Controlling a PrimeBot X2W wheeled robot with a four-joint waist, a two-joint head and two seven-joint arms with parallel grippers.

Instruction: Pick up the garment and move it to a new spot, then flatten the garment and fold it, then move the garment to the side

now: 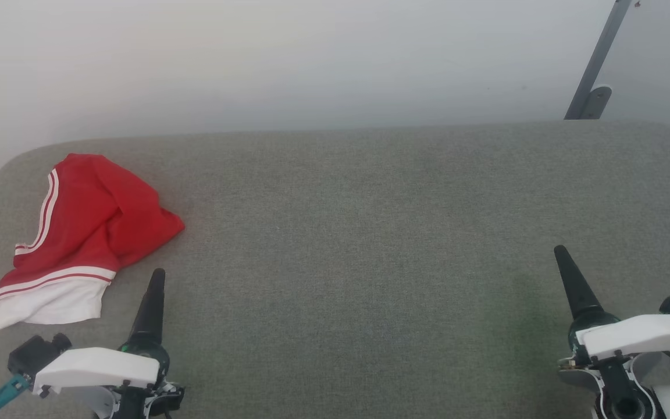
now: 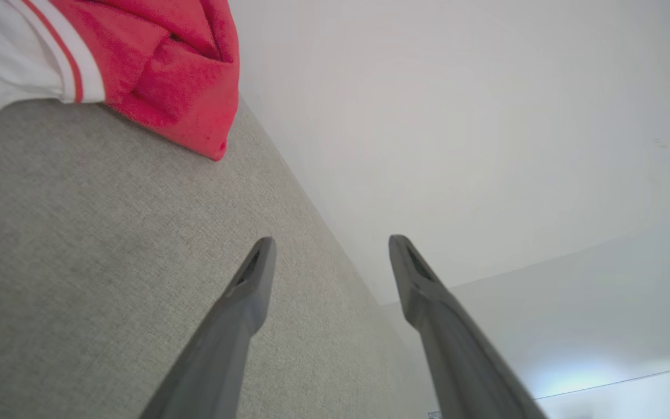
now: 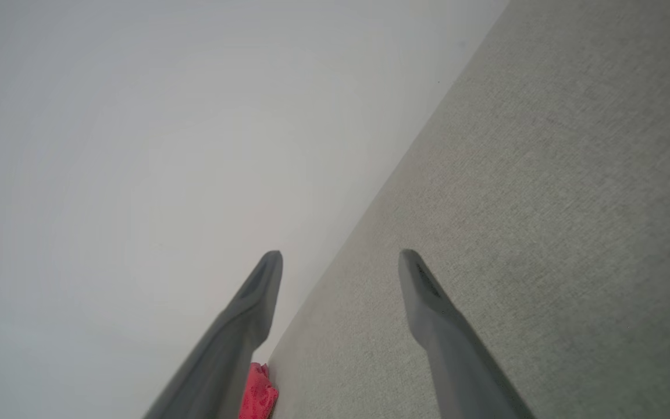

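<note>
Left gripper (image 2: 329, 247) fingers spread, empty, by near edge of grey surface (image 1: 370, 233); right gripper (image 3: 341, 259) spread too, near right edge. Crumpled garment (image 1: 88, 227) at left edge, just beyond left gripper, not touching; long axis far-to-near, white sleeve toward near-left corner

I am counting one garment (image 1: 88, 227), lying at about nine o'clock on the single grey worktop (image 1: 370, 233). I am seeing two end effectors: the left end effector (image 1: 156, 282) at eight o'clock and the right end effector (image 1: 563, 259) at four o'clock. Each is showing two dark fingers (image 2: 242, 302) in its own wrist view, four in all. I am also counting one slanted metal strut (image 1: 597, 64) at two o'clock, against the one pale wall (image 1: 253, 58).
</note>
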